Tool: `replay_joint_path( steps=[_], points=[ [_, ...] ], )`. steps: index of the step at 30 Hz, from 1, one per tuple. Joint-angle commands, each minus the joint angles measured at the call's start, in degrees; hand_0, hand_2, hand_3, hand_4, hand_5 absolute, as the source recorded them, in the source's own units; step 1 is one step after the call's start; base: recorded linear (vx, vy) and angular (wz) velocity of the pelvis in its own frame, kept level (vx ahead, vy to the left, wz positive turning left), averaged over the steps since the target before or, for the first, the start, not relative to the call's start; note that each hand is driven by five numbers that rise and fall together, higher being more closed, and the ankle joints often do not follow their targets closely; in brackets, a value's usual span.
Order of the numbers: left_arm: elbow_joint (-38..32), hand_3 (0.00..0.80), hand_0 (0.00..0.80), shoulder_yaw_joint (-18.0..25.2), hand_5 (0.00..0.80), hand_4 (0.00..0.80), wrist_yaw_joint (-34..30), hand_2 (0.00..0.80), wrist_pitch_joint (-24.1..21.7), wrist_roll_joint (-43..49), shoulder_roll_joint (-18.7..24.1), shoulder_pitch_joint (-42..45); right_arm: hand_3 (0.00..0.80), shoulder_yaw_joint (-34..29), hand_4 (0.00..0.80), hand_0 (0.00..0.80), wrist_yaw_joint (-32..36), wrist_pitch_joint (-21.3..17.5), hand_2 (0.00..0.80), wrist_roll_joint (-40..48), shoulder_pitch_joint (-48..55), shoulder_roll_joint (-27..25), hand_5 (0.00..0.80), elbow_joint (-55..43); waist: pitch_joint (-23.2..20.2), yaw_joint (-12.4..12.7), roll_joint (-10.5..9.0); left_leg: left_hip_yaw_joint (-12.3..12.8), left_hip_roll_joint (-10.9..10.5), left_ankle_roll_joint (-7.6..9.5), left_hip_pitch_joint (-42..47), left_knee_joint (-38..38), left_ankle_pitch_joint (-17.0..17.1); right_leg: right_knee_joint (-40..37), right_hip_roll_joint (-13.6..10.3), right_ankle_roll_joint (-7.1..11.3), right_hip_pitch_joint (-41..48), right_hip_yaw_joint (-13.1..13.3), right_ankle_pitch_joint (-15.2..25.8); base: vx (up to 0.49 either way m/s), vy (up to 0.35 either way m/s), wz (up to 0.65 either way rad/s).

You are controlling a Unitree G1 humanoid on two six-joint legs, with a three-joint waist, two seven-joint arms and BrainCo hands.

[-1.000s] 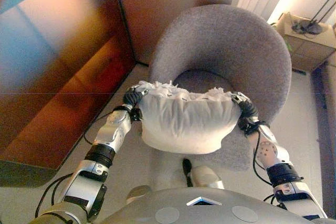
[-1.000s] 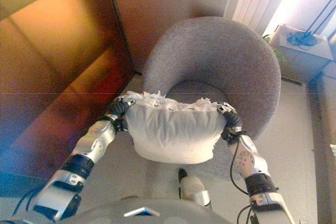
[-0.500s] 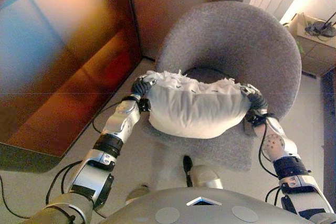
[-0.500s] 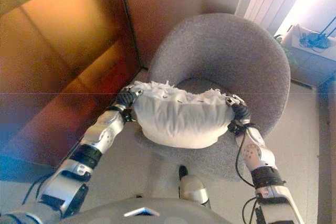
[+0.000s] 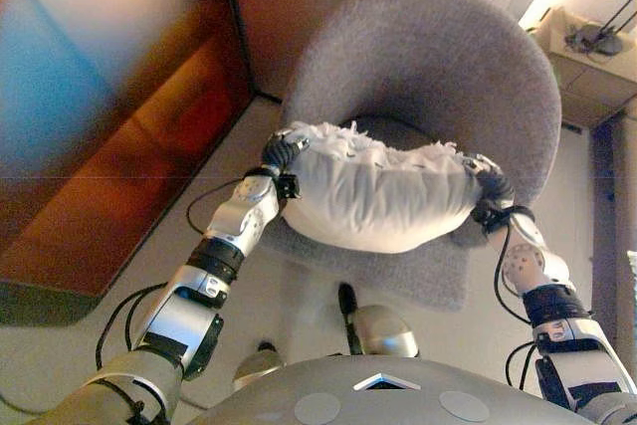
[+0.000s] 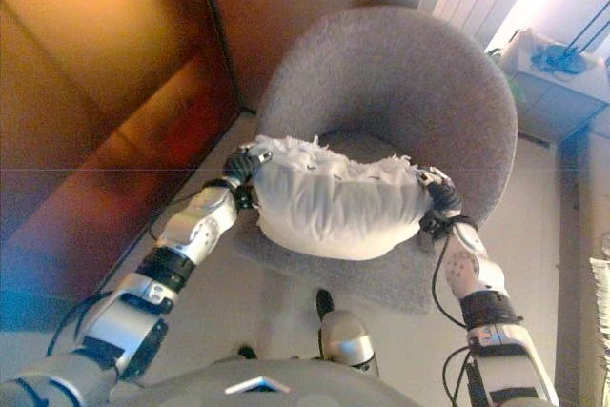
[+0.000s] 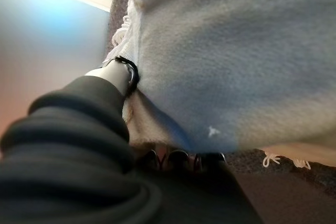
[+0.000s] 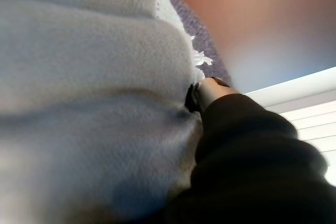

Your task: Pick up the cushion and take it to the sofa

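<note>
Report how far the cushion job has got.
Done: the white cushion is picked up, clamped between the left robot hand and the right robot hand at its two ends. In hand: it hangs above the seat of the grey armchair. Left: the set-down; the armchair is the sofa meant.

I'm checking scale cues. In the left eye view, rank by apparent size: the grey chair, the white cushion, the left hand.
1. grey chair
2. white cushion
3. left hand
</note>
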Motion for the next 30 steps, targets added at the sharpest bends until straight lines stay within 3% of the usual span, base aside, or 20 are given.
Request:
replay_joint_path(
  steps=[1,8,14,30],
  points=[
    [-0.16,0.800,0.800,-5.73,0.800,0.800,-1.69,0.800,-4.26,-1.51,-1.65,-11.22,0.800,1.68,0.800,0.800,-1.07,-6.40,0.800,4.09,-15.10,0.77,0.800,-3.17,2.54,2.07,0.10,-1.94,3.67,2.26,-7.02,2.72,3.56,10.48,-2.88,5.75,-4.15,1.16,-4.44,-0.123,-0.112,0.20],
    [1.54,0.800,0.800,-5.03,0.800,0.800,-0.39,0.800,-4.54,-3.18,-2.13,-15.00,0.800,1.55,0.800,0.800,-3.31,-7.31,0.800,4.96,-19.87,1.07,0.800,-1.24,5.78,2.84,0.07,-5.45,5.02,0.30,-13.16,8.98,3.37,14.10,-2.91,3.90,-6.90,-0.70,-6.27,0.017,-0.083,0.11],
    [4.66,0.800,0.800,-3.82,0.800,0.800,1.41,0.800,-6.53,-5.10,-3.76,-18.33,0.800,2.53,0.800,0.800,-3.51,-6.35,0.800,3.71,-24.60,-0.11,0.800,1.62,7.50,3.37,0.58,-7.52,5.40,-1.24,-16.70,9.37,4.67,15.27,-2.77,2.84,-8.88,-1.89,-7.50,-0.032,-0.026,-0.02],
    [8.74,0.800,0.800,-2.59,0.800,0.800,3.67,0.800,-6.26,-6.88,-4.42,-19.71,0.800,7.28,0.800,0.800,-3.48,-3.38,0.800,3.50,-31.27,1.49,0.800,9.46,8.51,5.59,-0.02,-9.75,6.87,-3.98,-19.93,14.79,3.55,15.38,-3.40,2.16,-7.78,-3.23,-8.62,0.005,-0.029,0.00]
  ],
)
